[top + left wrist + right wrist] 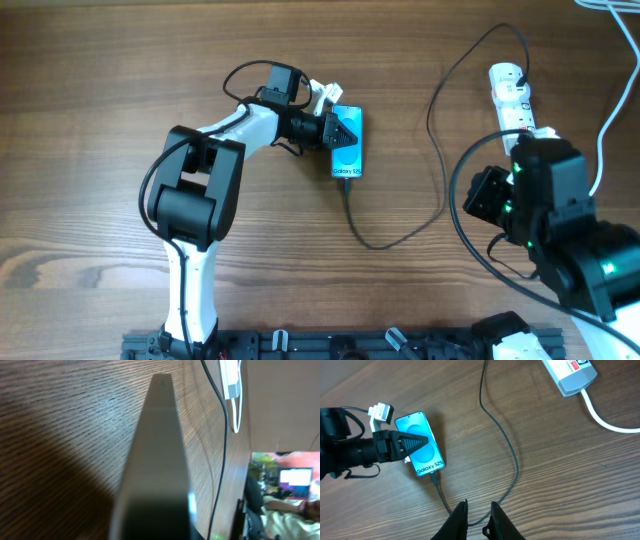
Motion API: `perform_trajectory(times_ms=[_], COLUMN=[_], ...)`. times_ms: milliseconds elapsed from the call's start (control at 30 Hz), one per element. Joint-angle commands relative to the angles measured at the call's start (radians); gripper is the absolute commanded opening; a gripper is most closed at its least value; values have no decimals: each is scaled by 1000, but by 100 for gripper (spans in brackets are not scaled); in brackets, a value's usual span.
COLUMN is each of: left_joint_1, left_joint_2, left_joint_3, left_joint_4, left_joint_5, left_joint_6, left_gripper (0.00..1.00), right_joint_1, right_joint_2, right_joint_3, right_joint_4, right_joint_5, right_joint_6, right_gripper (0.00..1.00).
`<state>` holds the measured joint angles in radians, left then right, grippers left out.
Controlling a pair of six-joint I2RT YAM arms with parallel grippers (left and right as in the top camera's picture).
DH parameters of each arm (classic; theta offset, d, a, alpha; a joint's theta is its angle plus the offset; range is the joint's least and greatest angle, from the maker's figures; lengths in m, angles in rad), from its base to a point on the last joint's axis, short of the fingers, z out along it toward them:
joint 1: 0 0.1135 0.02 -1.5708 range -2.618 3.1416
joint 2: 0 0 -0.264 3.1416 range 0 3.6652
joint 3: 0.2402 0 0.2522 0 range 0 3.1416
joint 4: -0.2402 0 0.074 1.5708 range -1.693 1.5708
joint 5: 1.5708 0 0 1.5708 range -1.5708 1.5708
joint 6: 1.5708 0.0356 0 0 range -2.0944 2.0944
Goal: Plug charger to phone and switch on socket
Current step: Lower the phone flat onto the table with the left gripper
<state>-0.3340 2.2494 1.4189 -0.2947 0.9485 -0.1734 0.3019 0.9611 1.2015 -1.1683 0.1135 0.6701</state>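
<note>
Held just above the table (100,90) near its middle, the phone (352,162) shows its teal-blue screen upward, with the white text band at the end nearer the robot. The left hand (343,132) meets it from the left side and is closed on it. One black finger (415,441) lies across the screen, while the other is hidden beneath. In the left wrist view the phone's grey edge runs straight up the middle of the picture, with shadowed wood on one side and lit wood on the other. The charger (515,467), a thin black cable, meets the phone's text-band end with its small tip; whether the tip is fully seated is too small to tell. From there the cable curves across the table toward the right, climbs, loops and ends at a plug head on the socket (510,95). The socket is the white strip lying at the far right of the table, with its thick white cord (600,415) trailing off. The right hand (479,519) is well apart from the phone. In its own wrist view its two fingertips frame the cable's low bend, parted by a narrow gap and holding nothing. The position of the socket's switches cannot be made out.
</note>
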Motion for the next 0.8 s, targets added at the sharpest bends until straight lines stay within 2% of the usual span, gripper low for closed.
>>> perform_trajectory(times_ms=[0, 100, 300, 500, 633, 767], left_joint_1=[-3, -3, -5, -3, 3, 36], left_joint_2=[38, 39, 72, 100, 100, 100], left_joint_3=[11, 10, 9, 9, 10, 10], left_joint_4=[-4, -9, -43, -61, -82, -169], left_joint_5=[-26, -45, -86, -86, -87, -105], left_joint_6=[-48, -47, -48, -79, -97, -98], left_gripper=[4, 8, 16, 36, 40, 40], right_joint_1=[-3, -3, -3, -3, -3, -3], right_joint_2=[42, 84, 124, 124, 124, 124], right_joint_3=[14, 14, 14, 14, 14, 14], right_joint_4=[-8, -8, -23, -22, -23, -26], right_joint_5=[21, 21, 21, 22, 22, 22], right_joint_6=[11, 11, 10, 10, 10, 10], right_gripper=[15, 13, 13, 18, 18, 18])
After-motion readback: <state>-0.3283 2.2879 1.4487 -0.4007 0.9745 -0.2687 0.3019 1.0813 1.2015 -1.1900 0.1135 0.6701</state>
